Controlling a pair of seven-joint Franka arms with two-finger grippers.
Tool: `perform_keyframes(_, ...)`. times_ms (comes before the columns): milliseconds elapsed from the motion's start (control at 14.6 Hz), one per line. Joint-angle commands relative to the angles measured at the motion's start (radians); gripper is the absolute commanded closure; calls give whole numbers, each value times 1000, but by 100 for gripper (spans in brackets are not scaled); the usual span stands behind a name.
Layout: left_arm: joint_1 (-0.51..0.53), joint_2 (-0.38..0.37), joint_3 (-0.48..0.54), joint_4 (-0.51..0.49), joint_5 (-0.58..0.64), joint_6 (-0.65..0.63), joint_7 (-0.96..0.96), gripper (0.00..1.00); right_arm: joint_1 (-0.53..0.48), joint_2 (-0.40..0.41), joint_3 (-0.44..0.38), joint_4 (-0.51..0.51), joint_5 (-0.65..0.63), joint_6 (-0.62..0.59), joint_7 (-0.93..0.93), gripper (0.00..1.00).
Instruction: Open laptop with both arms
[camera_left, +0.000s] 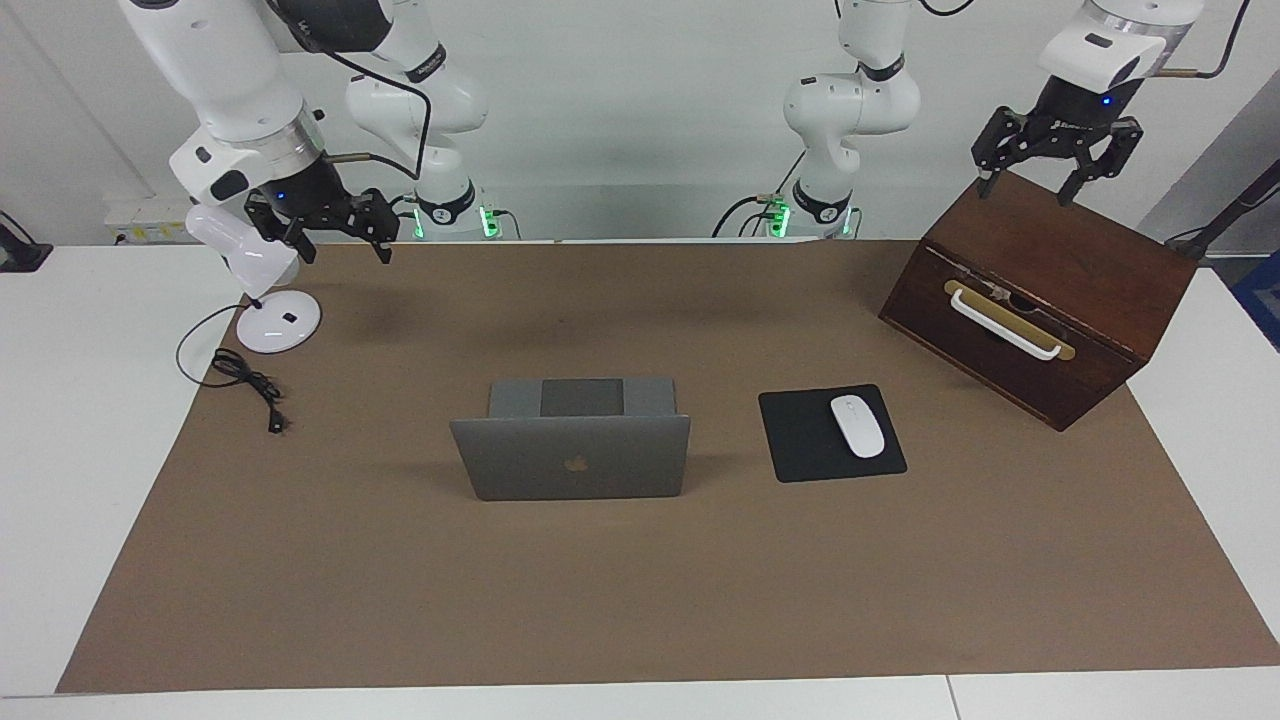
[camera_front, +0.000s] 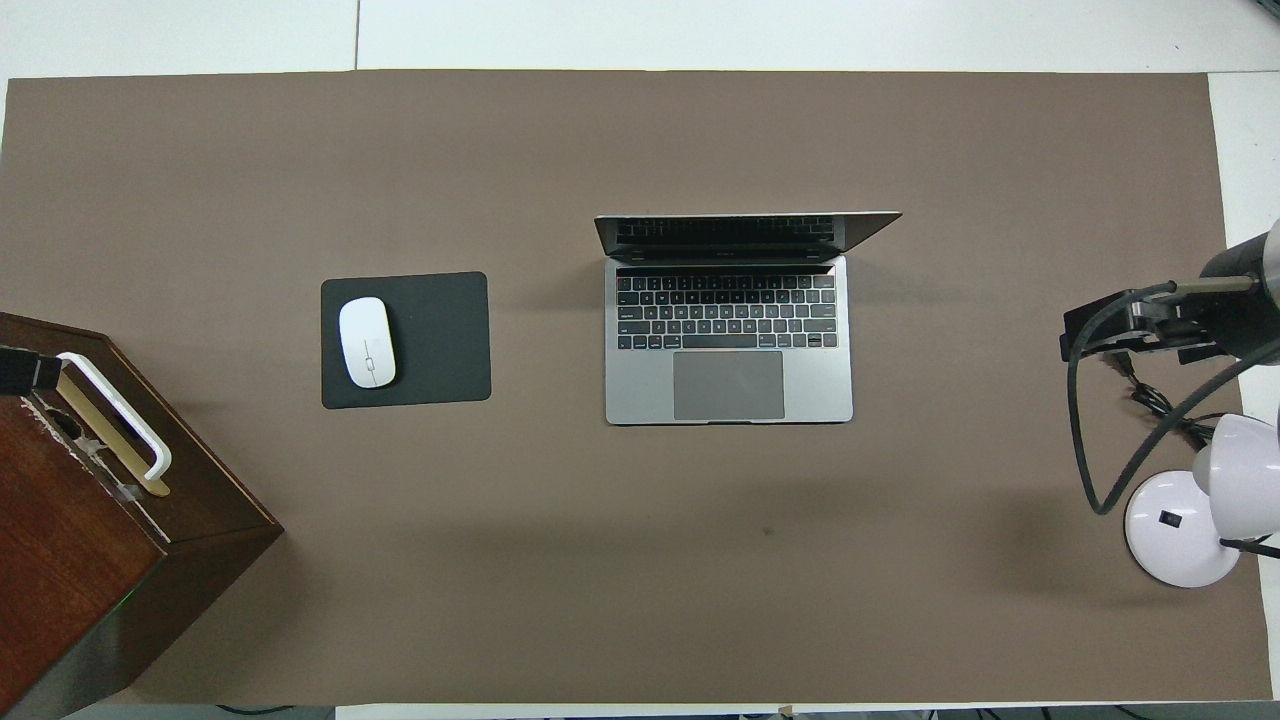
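The laptop (camera_left: 571, 455) stands open mid-mat, lid up, keyboard toward the robots, well apart from both claws. Left gripper (camera_left: 1046, 178) hangs over the wooden box (camera_left: 1040, 290), fingers spread and empty. Right gripper (camera_left: 340, 240) hovers beside the white desk lamp (camera_left: 255, 275), fingers spread, gripping nothing. Mouse (camera_left: 857, 426) sits on its black pad (camera_left: 805, 440) between laptop and box.

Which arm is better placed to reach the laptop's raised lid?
Probably right: its black end effector hangs open over brown mat, closer to the thin silver-grey laptop. The left end effector hangs over the dark wooden box, further away.
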Motion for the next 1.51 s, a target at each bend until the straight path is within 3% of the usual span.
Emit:
perform_keyframes(0, 17, 16, -12, 13, 16, -1, 0, 0, -21, -25, 7, -34, 35, 33, 15, 0)
perform_keyframes(823, 20, -24, -12, -96, 16, 22, -14, 0, -21, -20, 5, -25, 5, 67, 3, 0)
perform_keyframes(1441, 23, -8, -12, -85, 18, 0, -15, 0, -18, -16, 5, -24, 5, 73, 5, 0)
